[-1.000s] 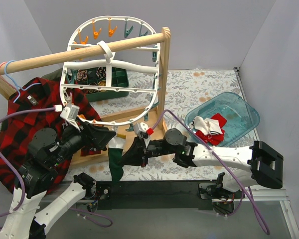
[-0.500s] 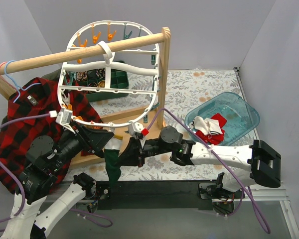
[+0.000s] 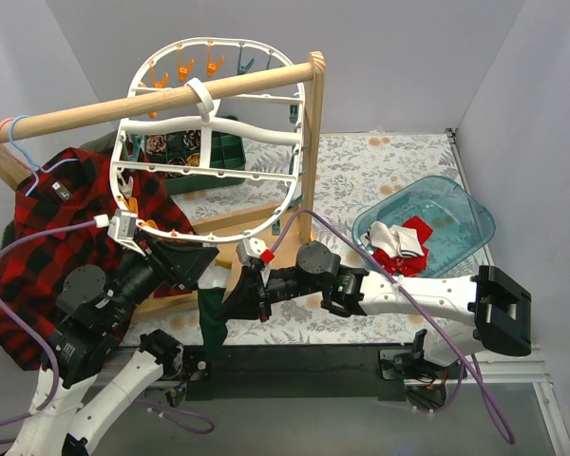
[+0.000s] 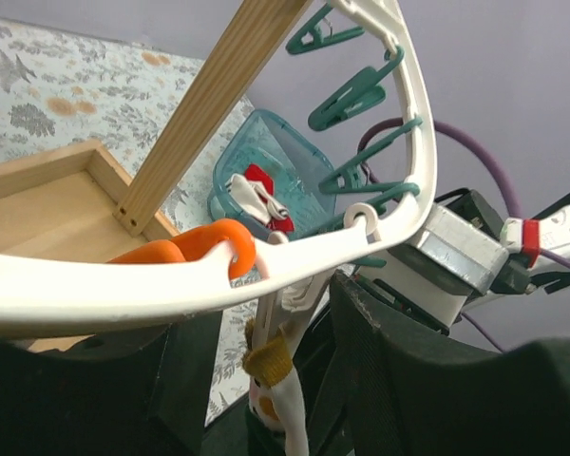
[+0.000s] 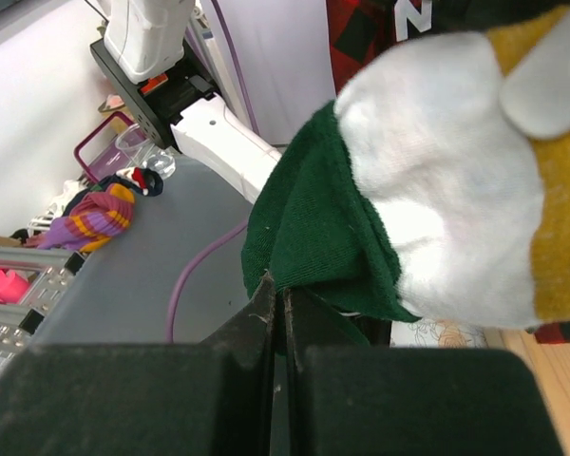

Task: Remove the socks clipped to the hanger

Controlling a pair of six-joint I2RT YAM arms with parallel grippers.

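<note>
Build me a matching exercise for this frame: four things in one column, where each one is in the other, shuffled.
1 dark green sock
2 plaid shirt
3 teal bin
4 white hanger

A hanging at the wooden rail's left end
B pinched between the right fingers
C hooked over the wooden rail
D on the table's right side, red-and-white socks inside

Pairs: 1-B, 2-A, 3-D, 4-C
</note>
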